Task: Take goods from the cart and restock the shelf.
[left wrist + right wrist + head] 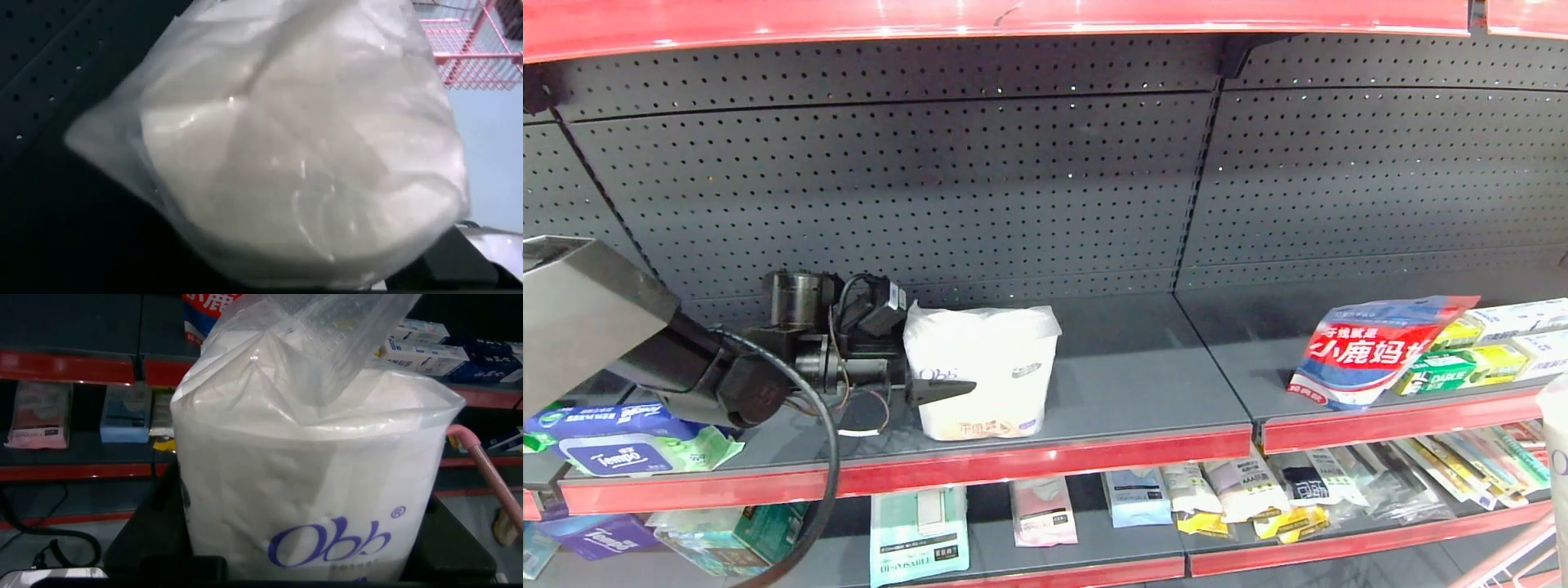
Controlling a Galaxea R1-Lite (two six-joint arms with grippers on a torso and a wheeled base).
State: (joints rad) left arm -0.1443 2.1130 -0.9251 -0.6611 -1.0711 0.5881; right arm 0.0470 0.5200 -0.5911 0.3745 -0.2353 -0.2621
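A white pack of tissue rolls [980, 367] stands on the grey middle shelf [1143, 384], left of the shelf divider. My left gripper [947, 371] comes at it from the left and is shut on it, one black finger [941, 390] lying across its front. The same pack [302, 139] shows close up in the left wrist view. A second white pack with blue lettering [319, 465] sits between the dark fingers of my right gripper [302, 567], which is shut on it. A sliver of that pack [1556, 465] shows at the right edge of the head view.
Blue wipes packs [629, 441] lie at the shelf's left end. A red-and-white pouch [1376, 347] and toothpaste boxes [1486, 347] fill the right bay. The lower shelf [1094, 563] holds several small packets. Pink cart wire [1515, 555] stands at lower right.
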